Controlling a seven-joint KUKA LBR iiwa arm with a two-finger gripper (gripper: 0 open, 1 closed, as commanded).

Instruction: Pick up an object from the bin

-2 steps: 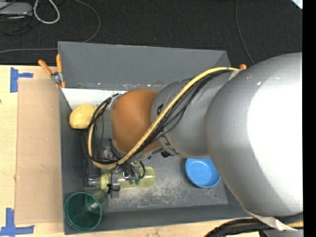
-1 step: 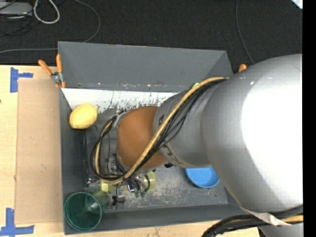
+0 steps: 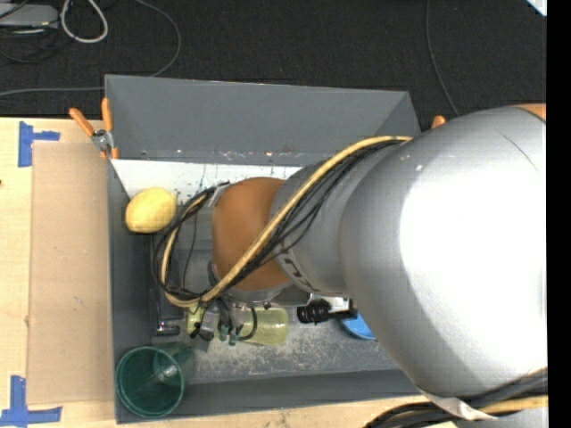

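On the floor of the grey bin you see a pale yellowish thing just beside the gripper, on the side toward the arm, but whether the gripper is open or closed you cannot tell.

One lemon, one green cup, one blue piece, one marker.

We can't read any text, label, brand or number here. The grey bin, the yellow lemon and the green cup all look unmarked to us.
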